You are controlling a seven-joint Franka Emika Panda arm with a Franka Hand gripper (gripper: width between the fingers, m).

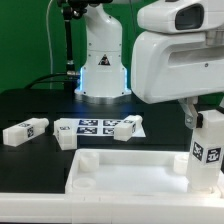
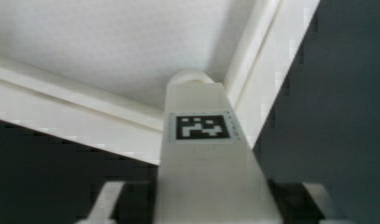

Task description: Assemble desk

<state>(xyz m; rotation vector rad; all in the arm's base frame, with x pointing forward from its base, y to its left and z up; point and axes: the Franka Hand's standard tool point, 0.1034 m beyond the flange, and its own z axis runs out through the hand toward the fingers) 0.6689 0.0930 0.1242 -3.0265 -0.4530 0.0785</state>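
Holds a white leg (image 1: 209, 150) upright, with the gripper (image 1: 205, 122) squeezed on its sides, right at a corner of the tray-like tabletop (image 1: 110, 183), at the exterior view's right.

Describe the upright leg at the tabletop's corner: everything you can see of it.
The leg is a white, plastic-looking block with black-and-white tags on two faces. It stands upright at the tabletop's corner on the exterior view's right, its lower end meeting that corner. Whether it is seated there cannot be told. The gripper flanks its upper end and clamps the leg.
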